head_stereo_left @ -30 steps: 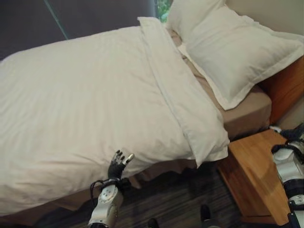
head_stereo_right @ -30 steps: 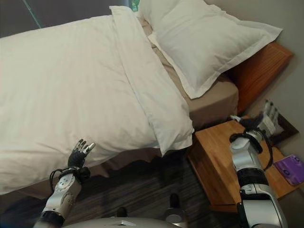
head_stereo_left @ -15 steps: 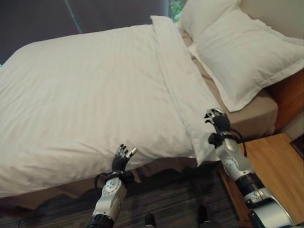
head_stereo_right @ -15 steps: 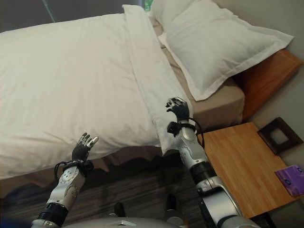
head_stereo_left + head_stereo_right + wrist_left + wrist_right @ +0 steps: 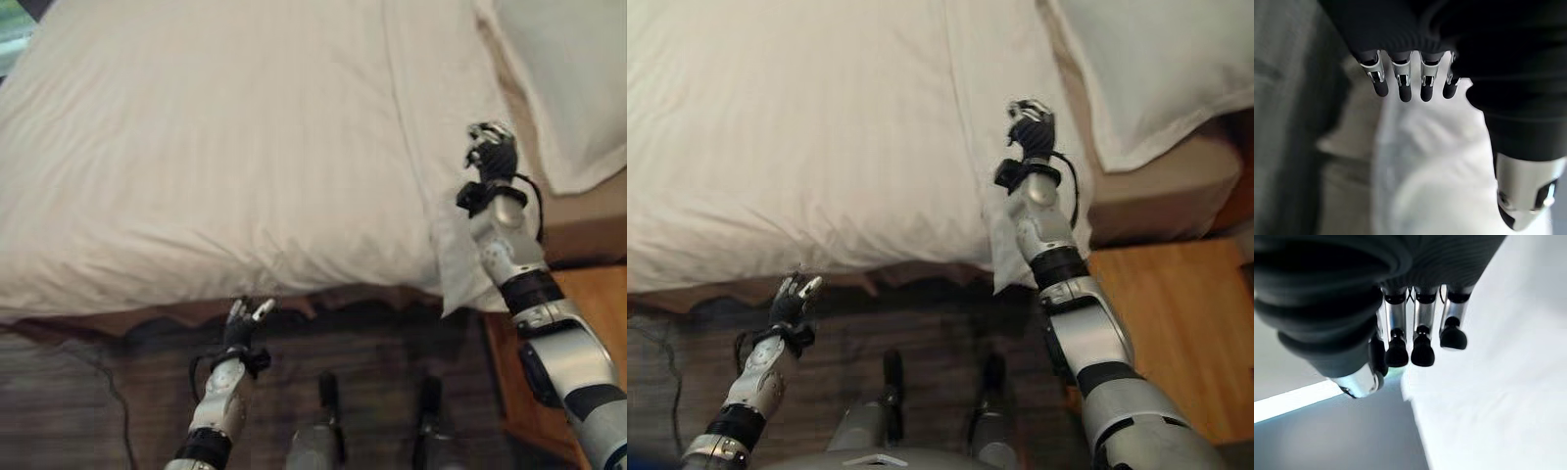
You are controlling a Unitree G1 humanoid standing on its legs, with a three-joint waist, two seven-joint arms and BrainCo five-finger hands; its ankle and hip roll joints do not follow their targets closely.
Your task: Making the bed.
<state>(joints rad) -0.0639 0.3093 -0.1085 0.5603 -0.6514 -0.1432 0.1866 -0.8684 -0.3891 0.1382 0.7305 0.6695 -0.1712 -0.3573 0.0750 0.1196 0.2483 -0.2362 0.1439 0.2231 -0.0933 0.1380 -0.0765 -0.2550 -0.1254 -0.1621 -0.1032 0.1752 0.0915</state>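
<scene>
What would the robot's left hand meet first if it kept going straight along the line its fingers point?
Most likely the hanging edge of the white duvet. The left hand sits low by the bedside, fingers open and aimed forward and down at that edge, nothing between. Depth is hard to judge, so the gap is uncertain.

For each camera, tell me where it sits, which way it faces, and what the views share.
Left eye, right eye: on the head, looking down at the white duvet, pillow and wooden nightstand; both arms show.
Left wrist: looks along the left hand, relaxed, toward duvet.
Right wrist: looks along the right hand over duvet.
Shared: the duvet in all; the eyes share both hands.
</scene>
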